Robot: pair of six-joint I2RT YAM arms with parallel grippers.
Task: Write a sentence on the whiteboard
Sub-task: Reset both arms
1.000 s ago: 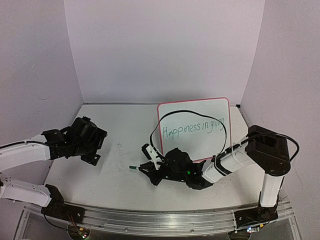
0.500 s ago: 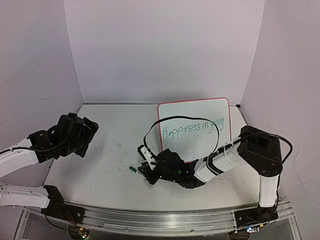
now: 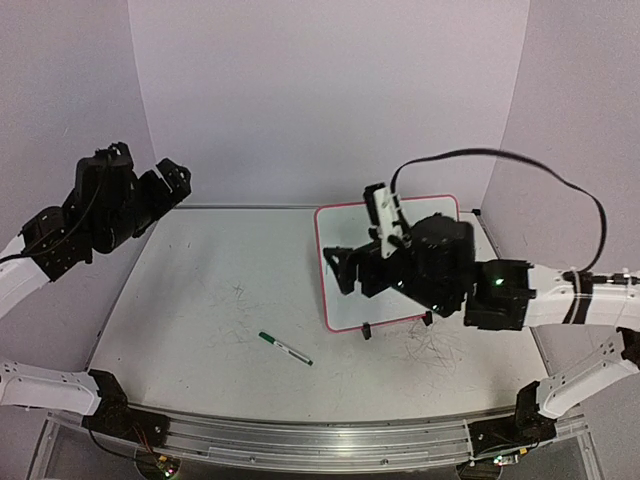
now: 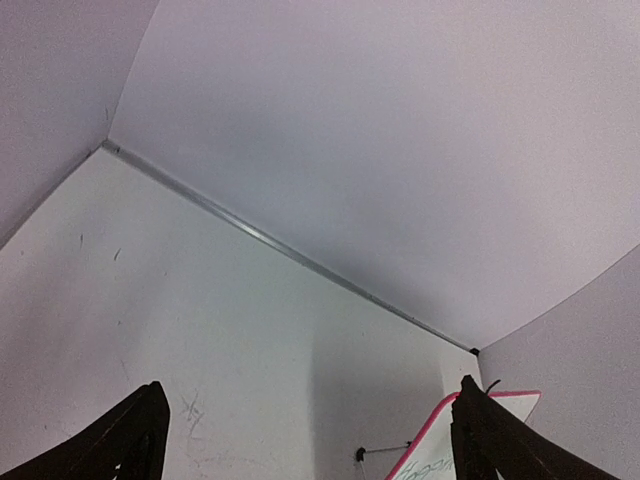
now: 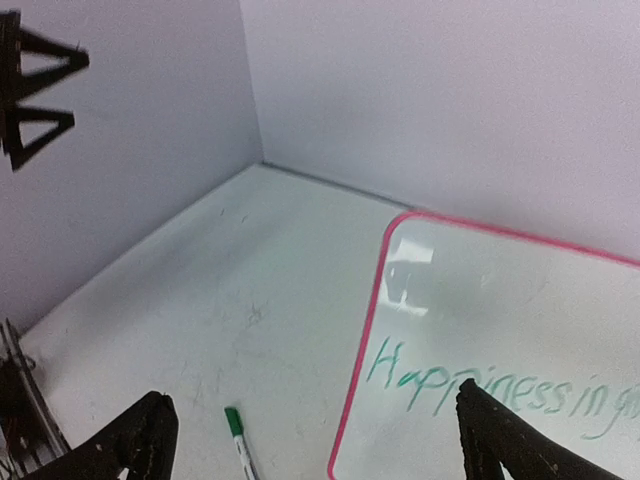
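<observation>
Both arms have risen since a second ago. The right hand (image 3: 341, 272), then low on the counter (image 3: 190, 290) with the marker (image 3: 285, 348), is now raised in front of the whiteboard (image 3: 345, 312). The marker lies freed on the scuffed surface, well apart from both. The left hand (image 3: 172, 183) is high at the far left. The board stands tilted at the back right on two small black clip feet (image 3: 367, 330), and the arm hides its lettering here.

Left wrist: the left hand (image 4: 310, 388) is spread wide and holds nothing.

Right wrist: the right hand (image 5: 312, 400) is spread wide and empty. The sentence (image 5: 420, 385), in thin green script, crosses a glossy white panel with rounded corners and a pink rim. The board is probably stiff, light and slick, best taken by its rim.
</observation>
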